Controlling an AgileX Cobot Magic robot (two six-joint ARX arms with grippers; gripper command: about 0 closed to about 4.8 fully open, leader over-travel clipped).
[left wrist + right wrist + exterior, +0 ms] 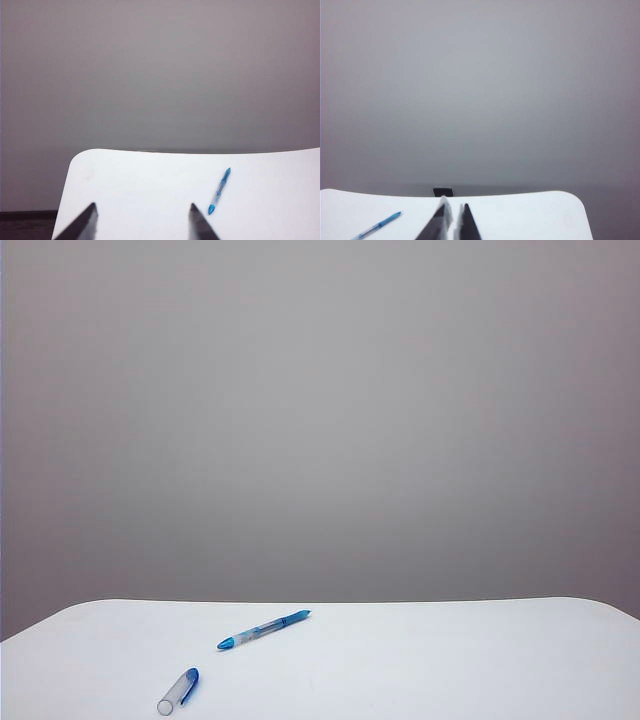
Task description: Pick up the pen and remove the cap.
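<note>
The pen, a slim clear barrel with blue ends, lies uncapped on the white table, left of the middle. Its cap, a short clear tube with a blue end, lies apart from it, nearer the front edge. Neither gripper appears in the exterior view. In the left wrist view my left gripper is open and empty, held back above the table, with the pen lying off to one side of its fingertips. My right gripper is shut on nothing, also held back, and the pen lies well off to its side.
A plain grey wall fills the background. The table's rounded corners show in both wrist views. A small dark object sits beyond the table's far edge in the right wrist view.
</note>
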